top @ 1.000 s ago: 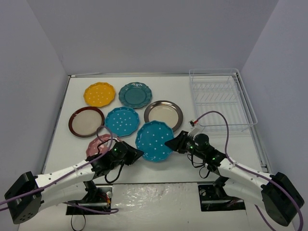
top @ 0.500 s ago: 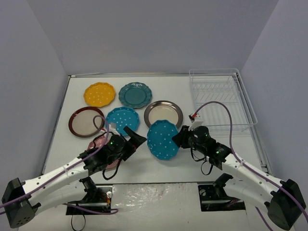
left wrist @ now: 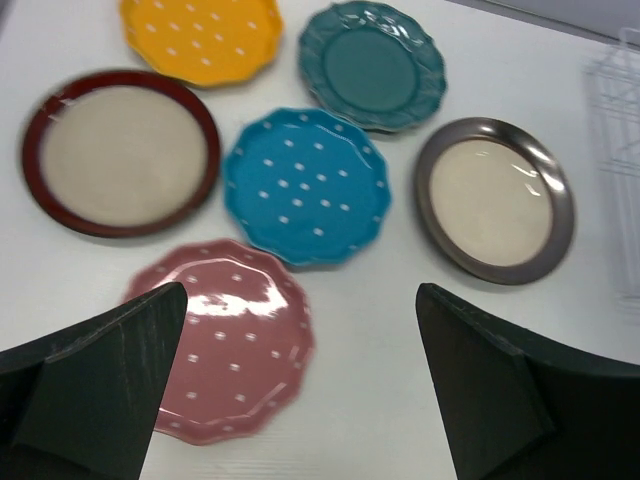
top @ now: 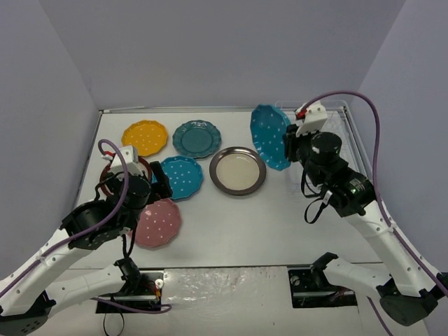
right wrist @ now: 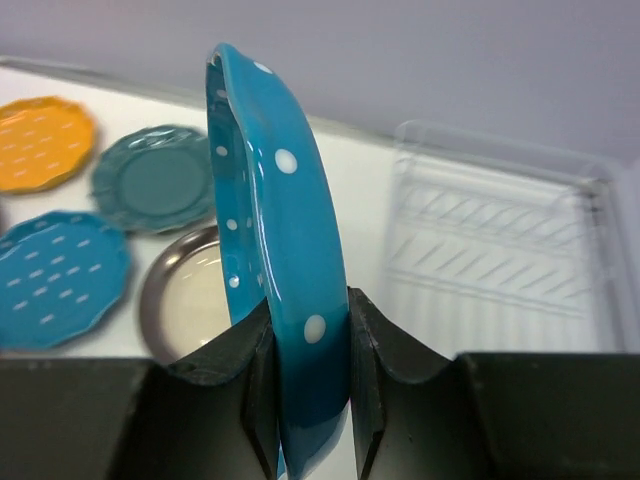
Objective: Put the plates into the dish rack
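Right pincer (right wrist: pixel 310 335): jaws pinched shut on the lower rim of a blue scalloped ceramic plate with white dots (right wrist: pixel 268 190). The plate is carried on edge, upright and off the table, which is the posture it needs to slide between dividers. Just ahead and to this pincer's right is the white wire dish rack (right wrist: pixel 492 240); no plate shows in it. Judged mid-carry, not yet over a slot.

Left pincer (left wrist: pixel 300 395): jaws spread wide, holding nothing, hanging above the white table (left wrist: pixel 375 425).
- Directly beneath: pink dotted scalloped plate (left wrist: pixel 225 350), probably the next pick.
- Ahead: smaller blue dotted plate (left wrist: pixel 305 185).
- Ahead-left: cream plate with maroon rim (left wrist: pixel 118 150).
- Ahead-right: cream plate with dark grey-brown rim (left wrist: pixel 493 200).
- Farthest: yellow dotted plate (left wrist: pixel 200 30) and plain teal scalloped plate (left wrist: pixel 372 68).

All six lie flat.
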Robot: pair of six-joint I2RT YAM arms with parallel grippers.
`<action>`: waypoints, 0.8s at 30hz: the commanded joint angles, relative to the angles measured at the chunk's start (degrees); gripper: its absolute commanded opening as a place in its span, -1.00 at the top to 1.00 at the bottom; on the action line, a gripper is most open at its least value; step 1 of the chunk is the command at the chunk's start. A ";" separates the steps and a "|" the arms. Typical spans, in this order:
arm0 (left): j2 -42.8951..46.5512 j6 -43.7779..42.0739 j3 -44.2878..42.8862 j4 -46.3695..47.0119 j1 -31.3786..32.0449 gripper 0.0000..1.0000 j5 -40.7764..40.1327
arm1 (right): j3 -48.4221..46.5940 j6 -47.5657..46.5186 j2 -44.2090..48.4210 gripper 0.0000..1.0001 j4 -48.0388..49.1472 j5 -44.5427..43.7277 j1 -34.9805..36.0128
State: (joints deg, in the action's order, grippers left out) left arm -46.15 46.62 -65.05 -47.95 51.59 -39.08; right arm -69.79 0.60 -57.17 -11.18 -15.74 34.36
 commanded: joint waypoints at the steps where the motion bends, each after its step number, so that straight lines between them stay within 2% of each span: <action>1: 0.21 -13.70 -3.41 -3.76 -0.97 -0.94 -10.14 | -11.91 -14.13 -5.39 1.00 6.96 -5.21 -8.58; 2: 0.30 -15.23 -3.00 -2.62 -1.30 -0.94 -10.21 | -13.95 -15.39 -6.57 1.00 7.00 -3.66 -10.56; 5: 0.29 -20.01 -1.03 1.66 -2.66 -0.94 -8.41 | -20.33 -18.98 -14.39 1.00 7.22 4.02 -23.66; 8: -0.36 -23.11 1.15 5.10 -4.12 -0.94 -5.22 | -23.37 -20.46 -18.77 1.00 8.63 11.20 -29.88; 12: -1.42 -25.79 4.76 8.21 -8.25 -0.94 6.14 | -25.60 -18.58 -26.09 1.00 16.09 21.32 -40.77; 20: -3.01 -24.63 6.92 8.83 -16.41 -0.94 14.14 | -26.29 -22.80 -35.09 1.00 26.86 23.59 -48.23; 24: -3.17 -23.46 7.62 9.32 -18.65 -0.94 15.98 | -28.73 -24.99 -38.27 1.00 27.27 22.18 -49.00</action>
State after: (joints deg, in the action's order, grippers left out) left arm -49.64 22.79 -56.38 -42.49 34.71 -26.36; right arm -91.19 -21.18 -97.66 -1.30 5.36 -14.62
